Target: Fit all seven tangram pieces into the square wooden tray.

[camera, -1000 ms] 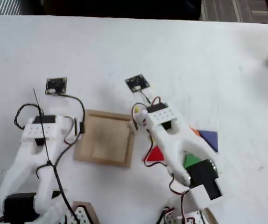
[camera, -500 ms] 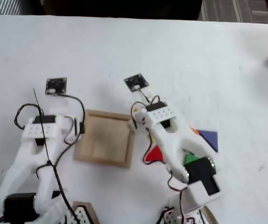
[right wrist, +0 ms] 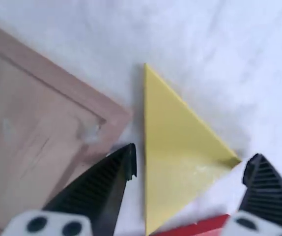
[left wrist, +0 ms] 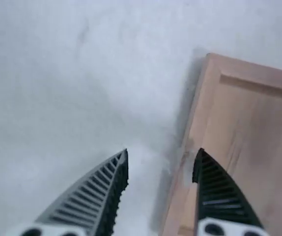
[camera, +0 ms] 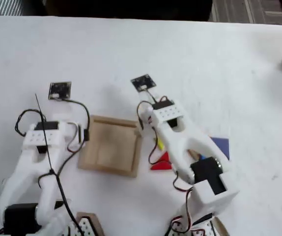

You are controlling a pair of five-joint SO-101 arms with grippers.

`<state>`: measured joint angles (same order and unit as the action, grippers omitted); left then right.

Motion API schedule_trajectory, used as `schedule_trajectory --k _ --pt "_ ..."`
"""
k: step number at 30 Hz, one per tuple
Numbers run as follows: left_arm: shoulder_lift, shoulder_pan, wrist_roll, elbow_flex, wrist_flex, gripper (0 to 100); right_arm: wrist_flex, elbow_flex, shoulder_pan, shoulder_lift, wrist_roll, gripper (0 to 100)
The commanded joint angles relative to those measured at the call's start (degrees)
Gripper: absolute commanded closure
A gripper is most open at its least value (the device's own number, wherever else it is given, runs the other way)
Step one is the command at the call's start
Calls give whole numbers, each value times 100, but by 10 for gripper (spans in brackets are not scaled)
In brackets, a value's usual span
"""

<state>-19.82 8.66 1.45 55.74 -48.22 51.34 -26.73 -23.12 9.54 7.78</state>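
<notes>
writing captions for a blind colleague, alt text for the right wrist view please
A yellow triangle lies on the white table between the open fingers of the right gripper. A corner of the wooden tray sits close beside it, and a red piece shows next to the triangle.

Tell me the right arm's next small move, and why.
Probably lower the right gripper and close on the yellow triangle. Its jaws stand open with the triangle lying between them, right beside the tray, which looks empty, so a grasp seems the natural step before placing.
</notes>
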Motion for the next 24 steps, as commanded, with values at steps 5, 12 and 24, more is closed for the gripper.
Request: schedule_trajectory --k 5,12,24 --pt "13 31 -62 -273 114 782 207 404 127 13 237 658" --pt "13 31 -62 -273 114 782 215 396 119 13 229 666" --pt "13 31 -70 -273 114 782 356 396 110 22 281 762"
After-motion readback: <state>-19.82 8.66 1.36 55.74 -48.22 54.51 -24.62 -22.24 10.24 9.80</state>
